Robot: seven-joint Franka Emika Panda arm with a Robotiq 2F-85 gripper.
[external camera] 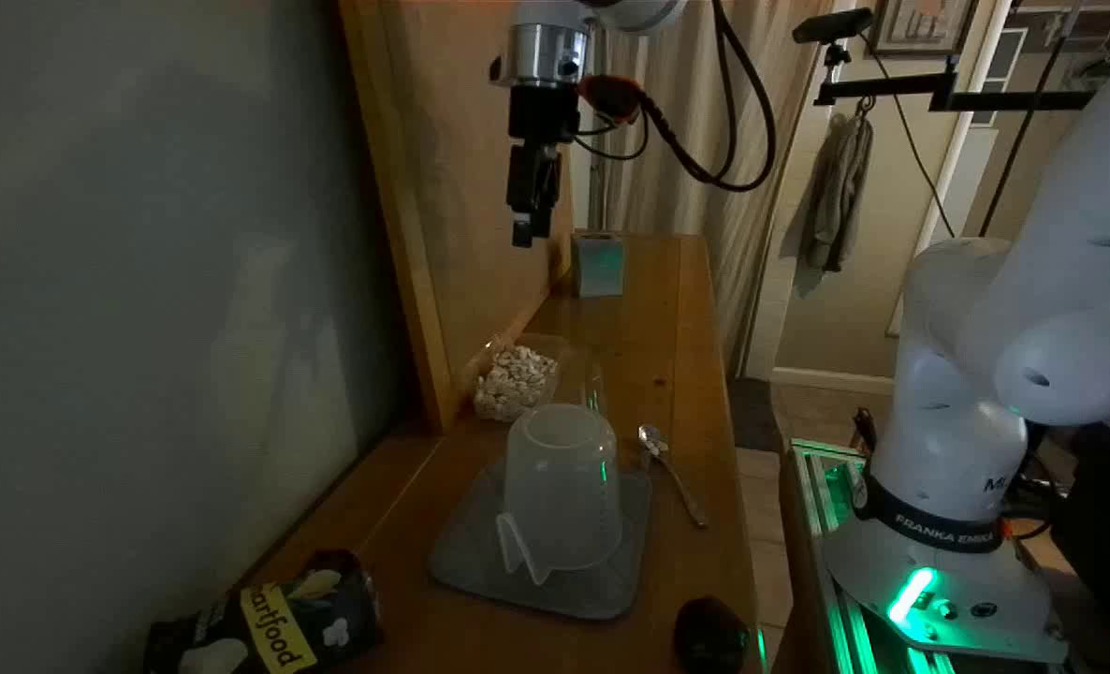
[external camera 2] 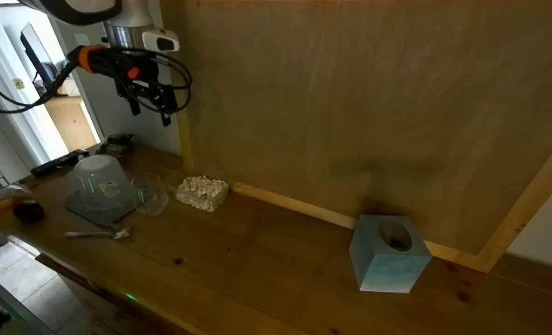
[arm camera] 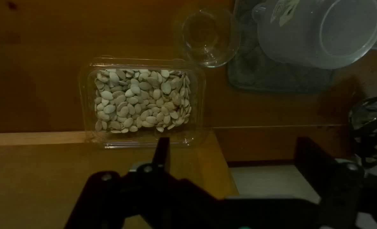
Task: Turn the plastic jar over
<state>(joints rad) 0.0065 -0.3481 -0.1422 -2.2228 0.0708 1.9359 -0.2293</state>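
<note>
The plastic jar is a translucent white jug with a handle. It stands upside down, base up, on a grey mat (external camera: 480,562), and shows in both exterior views (external camera: 562,487) (external camera 2: 103,184). In the wrist view the jar (arm camera: 315,31) is at the top right, partly cut off by the frame, with its base towards the camera. My gripper is high above the table near the wooden wall panel, apart from the jar, in both exterior views (external camera: 525,234) (external camera 2: 150,117). In the wrist view the gripper (arm camera: 234,141) has its fingers wide apart with nothing between them.
A clear cup (external camera 2: 149,195) stands beside the jar. A clear box of seeds (arm camera: 144,98) sits against the panel. A spoon (external camera: 675,477), a dark round object (external camera: 710,635), a snack bag (external camera: 274,618) and a tissue box (external camera 2: 390,256) are also on the table.
</note>
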